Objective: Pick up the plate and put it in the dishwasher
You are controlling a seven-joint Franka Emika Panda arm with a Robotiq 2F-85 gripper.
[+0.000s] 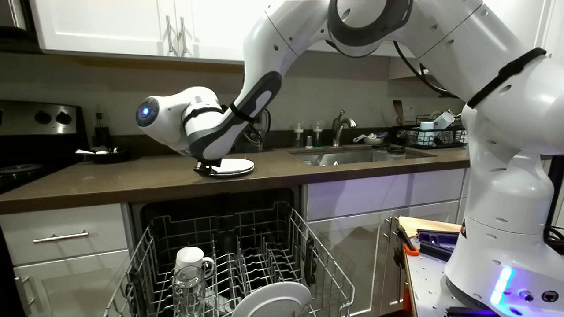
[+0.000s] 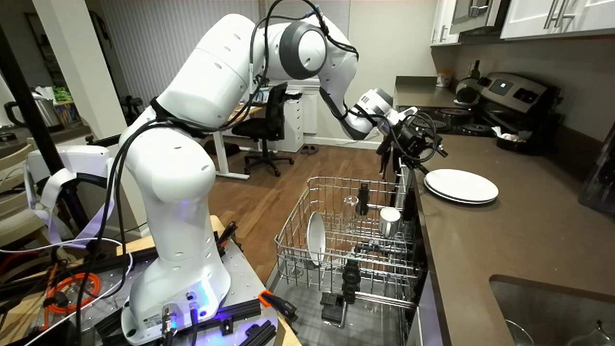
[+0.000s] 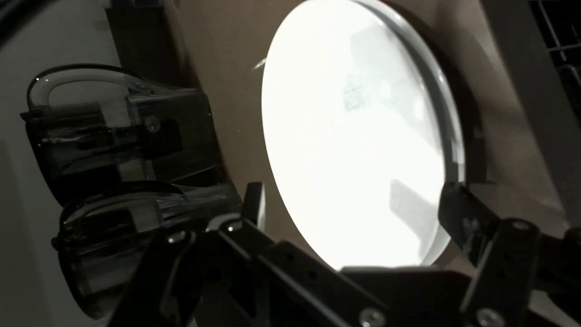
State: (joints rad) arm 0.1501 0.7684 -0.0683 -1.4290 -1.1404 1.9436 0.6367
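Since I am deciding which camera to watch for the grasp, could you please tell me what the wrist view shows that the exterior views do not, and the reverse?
Only the wrist view clearly shows both fingers of the open gripper, standing apart.
Only the exterior views show the white mug, the clear glass and the standing plate in the dishwasher rack, and also the sink.
Both share the top plate, lying on a second plate on the countertop, and part of that rack.
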